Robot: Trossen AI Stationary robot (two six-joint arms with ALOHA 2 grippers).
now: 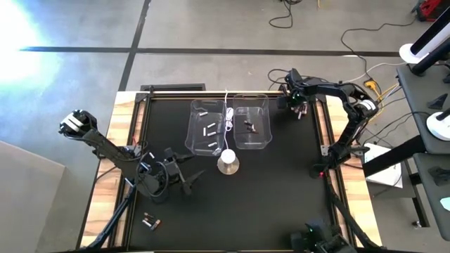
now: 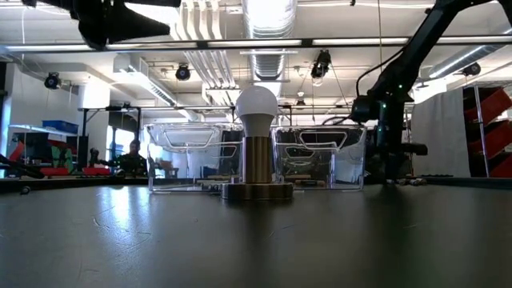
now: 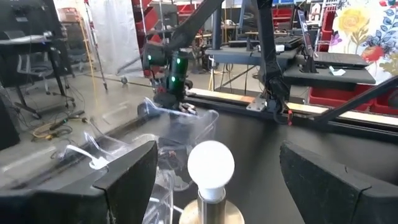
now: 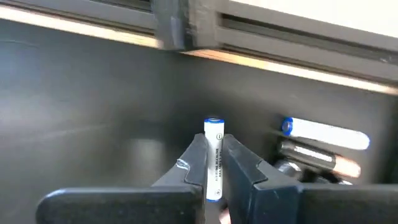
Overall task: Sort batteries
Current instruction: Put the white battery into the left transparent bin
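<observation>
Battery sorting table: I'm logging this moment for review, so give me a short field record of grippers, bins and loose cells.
right gripper: far right of the table beside the right bin, shut on white battery
left gripper: open, near left, empty
left bin: silvery cells
right bin: dark cells
loose cells by right gripper: at least two
loose cells near left corner: at least three
lamp: between bins, nearer side

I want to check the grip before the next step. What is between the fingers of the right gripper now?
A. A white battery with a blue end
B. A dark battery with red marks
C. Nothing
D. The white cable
A: in the right wrist view the right gripper is shut on a white battery with a blue tip, standing between its fingers.
</observation>
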